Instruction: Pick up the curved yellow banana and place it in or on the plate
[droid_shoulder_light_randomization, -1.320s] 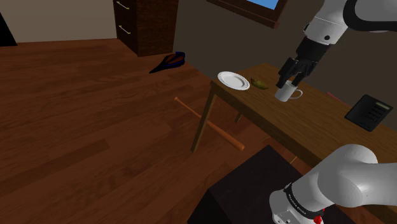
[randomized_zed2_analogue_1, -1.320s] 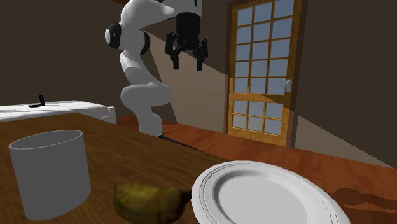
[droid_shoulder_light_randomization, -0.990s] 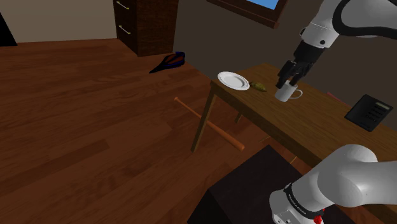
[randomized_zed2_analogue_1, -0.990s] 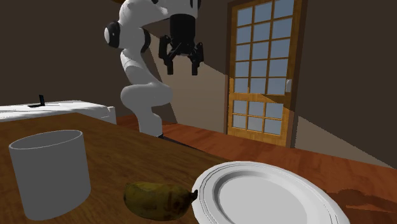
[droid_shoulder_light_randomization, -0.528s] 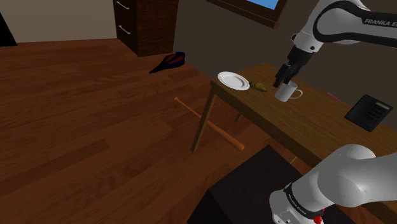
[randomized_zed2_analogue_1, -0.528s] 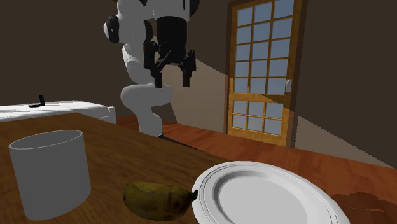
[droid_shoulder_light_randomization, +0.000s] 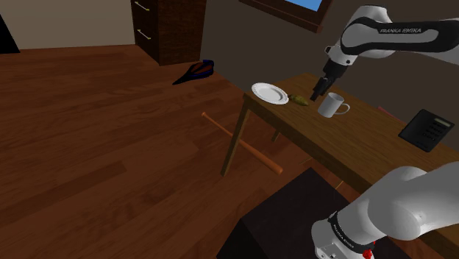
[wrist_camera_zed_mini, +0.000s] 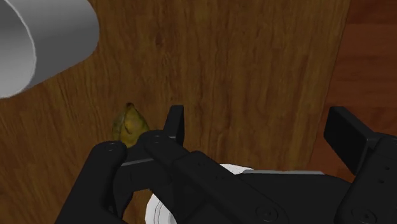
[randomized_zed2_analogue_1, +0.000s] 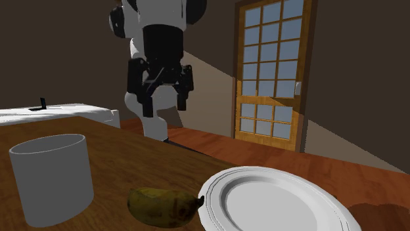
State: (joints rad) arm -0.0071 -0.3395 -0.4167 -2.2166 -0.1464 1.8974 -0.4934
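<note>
From the shoulder view, the all-black two-finger gripper (droid_shoulder_light_randomization: 318, 93) hung over the brown wooden table (droid_shoulder_light_randomization: 353, 147). It was well above the tabletop and off to one side of the small curved yellow-brown banana (droid_shoulder_light_randomization: 299, 98), which lay between the round white plate (droid_shoulder_light_randomization: 270, 93) and the white handled mug (droid_shoulder_light_randomization: 332, 106). A flat black keypad device (droid_shoulder_light_randomization: 425, 129) sat farther along the tabletop. On the dark plank floor (droid_shoulder_light_randomization: 110, 162) lay a wooden baseball bat (droid_shoulder_light_randomization: 243, 144) and a blue cloth item (droid_shoulder_light_randomization: 197, 71), near a brown chest of drawers (droid_shoulder_light_randomization: 165, 29).

In the second exterior view the gripper (randomized_zed2_analogue_1: 163, 105) stood open and empty. The banana (randomized_zed2_analogue_1: 164, 207) rested just beside the plate's rim (randomized_zed2_analogue_1: 209, 197), with the mug (randomized_zed2_analogue_1: 52, 177) a little apart. A glazed wooden door (randomized_zed2_analogue_1: 273, 72) stood behind.

The wrist view showed the gripper (wrist_camera_zed_mini: 261, 127) with its fingers spread and the banana (wrist_camera_zed_mini: 130, 124) outside the gap, beside one finger. A clean pick probably calls for centring over the fruit, turning to span its narrow width, and descending clear of mug (wrist_camera_zed_mini: 38, 38) and plate.
</note>
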